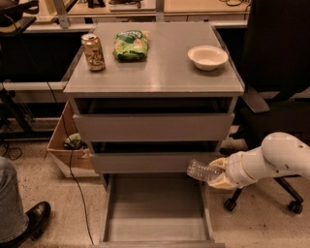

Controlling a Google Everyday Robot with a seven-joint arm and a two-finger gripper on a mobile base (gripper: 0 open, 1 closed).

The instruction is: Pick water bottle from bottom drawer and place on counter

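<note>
I log one clear crinkled plastic water bottle (199, 170) pinched in my white two-finger gripper (219, 173), over the right rim of the open grey metal bottom drawer (155, 210). The flat grey metal counter (160, 72) bears one gold-tan can (93, 52), one green bag (131, 45) and one white bowl (208, 56).

Warm, dim light falls on a pale speckled floor (38, 179). A pale wooden desk (193, 6) runs along the back. An open cardboard box (60, 145) sits low on the left, with a black cable (80, 203) trailing past it. On the right stands a black office chair (278, 53) on castors. In front of its base hangs the gripper (219, 175), clasping the water bottle (203, 170). Someone's jeans and black shoe (34, 218) show bottom left.
</note>
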